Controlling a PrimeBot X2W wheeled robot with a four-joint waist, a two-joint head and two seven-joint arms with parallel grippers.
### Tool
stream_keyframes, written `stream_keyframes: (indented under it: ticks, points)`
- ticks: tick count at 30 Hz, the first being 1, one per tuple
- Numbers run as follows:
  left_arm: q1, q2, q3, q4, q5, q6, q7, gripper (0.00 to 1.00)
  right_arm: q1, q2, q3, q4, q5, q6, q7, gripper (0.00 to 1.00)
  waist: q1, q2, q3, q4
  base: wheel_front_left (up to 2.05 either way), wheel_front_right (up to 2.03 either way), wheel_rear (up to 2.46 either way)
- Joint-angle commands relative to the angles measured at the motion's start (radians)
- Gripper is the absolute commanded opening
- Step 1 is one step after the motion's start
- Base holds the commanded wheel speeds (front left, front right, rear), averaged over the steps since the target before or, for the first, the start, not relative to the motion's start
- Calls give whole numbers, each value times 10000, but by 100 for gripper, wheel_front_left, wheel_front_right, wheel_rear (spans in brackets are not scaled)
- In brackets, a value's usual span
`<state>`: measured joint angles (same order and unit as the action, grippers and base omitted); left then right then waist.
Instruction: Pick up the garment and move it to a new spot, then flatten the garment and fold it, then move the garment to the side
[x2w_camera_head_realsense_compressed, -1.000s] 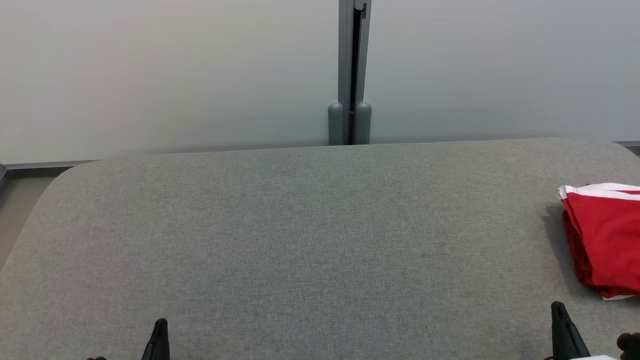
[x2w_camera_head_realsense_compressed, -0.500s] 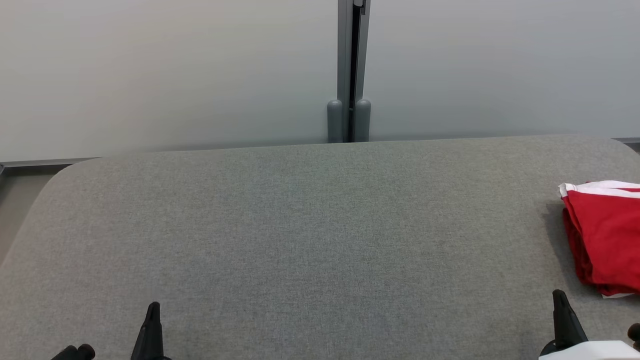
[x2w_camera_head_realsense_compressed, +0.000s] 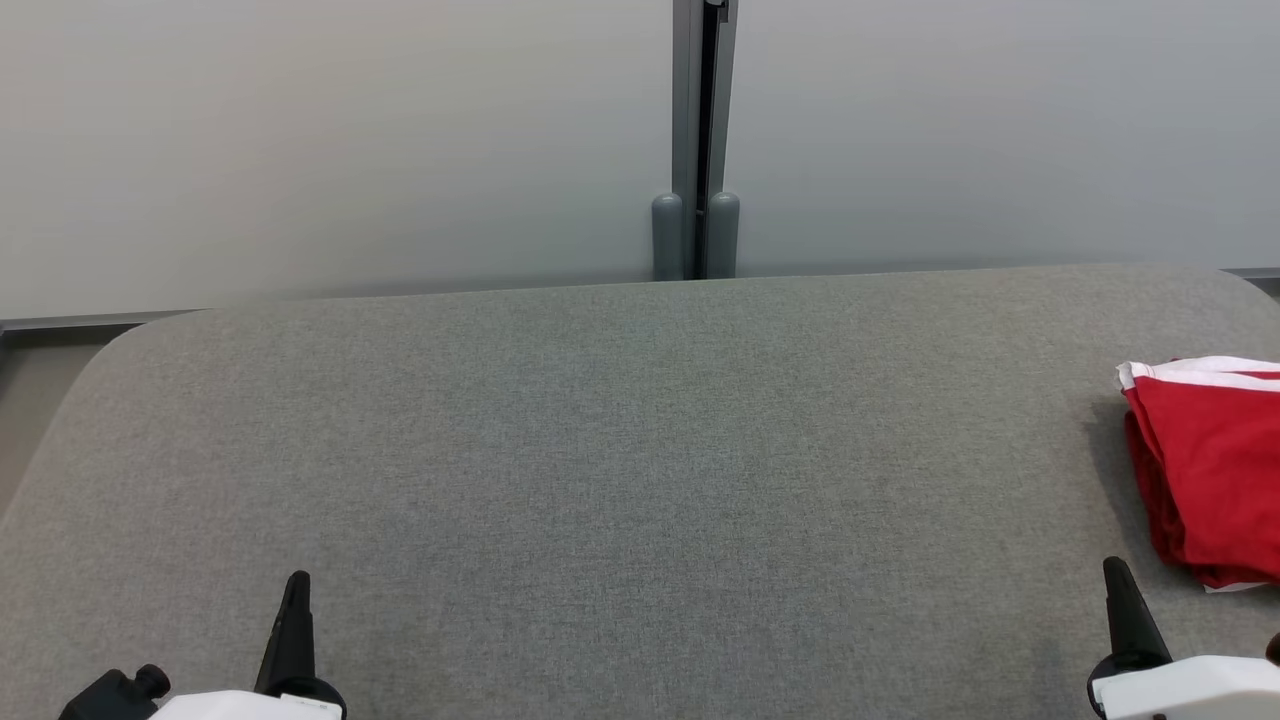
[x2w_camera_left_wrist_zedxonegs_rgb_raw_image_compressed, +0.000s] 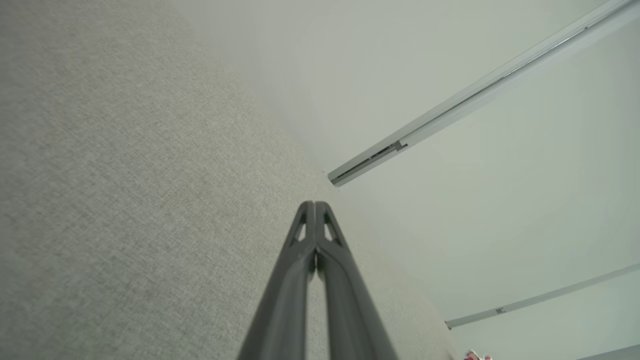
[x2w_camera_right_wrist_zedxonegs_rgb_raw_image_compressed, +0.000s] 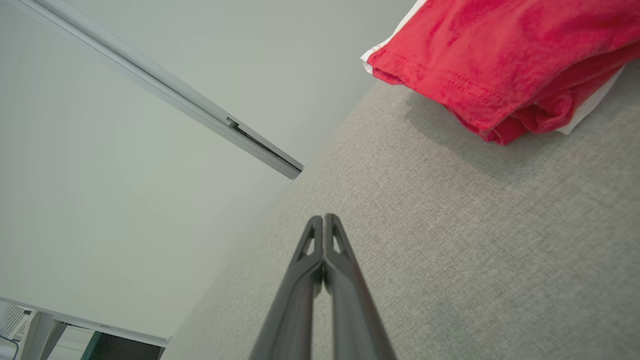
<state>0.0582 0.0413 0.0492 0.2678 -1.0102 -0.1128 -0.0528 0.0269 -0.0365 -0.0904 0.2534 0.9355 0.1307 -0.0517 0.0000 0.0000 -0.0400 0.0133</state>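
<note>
Both tools are pressed together tip to tip, pinching nothing, the left tool (x2w_camera_head_realsense_compressed: 296, 600) and the right tool (x2w_camera_head_realsense_compressed: 1118, 590) poised low over the near part of the grey counter (x2w_camera_head_realsense_compressed: 640, 450). Ahead of the right tool and off to its outer side, near but not touching, lies the red garment (x2w_camera_head_realsense_compressed: 1210, 470) with white trim, bunched in layers, well apart from the left tool. My worry is that a closed tool going in would only shove the heap, or, once spread, nip just the top layer, so the rest drags and twists on the lift.
</note>
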Motion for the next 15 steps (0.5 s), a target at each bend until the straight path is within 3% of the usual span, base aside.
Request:
stream_keyframes:
  ticks: [1,15]
  points:
    - [-324,63,79,-144,-296,-43,60,0,-253,-105,-43,-116,313,1,88,0,0,0,8,-2,0,0,0]
    - [-687,78,226,-175,-1699,-91,458,0,-536,-122,-99,-115,1908,2,477,0,0,0,90,-28,0,0,0]
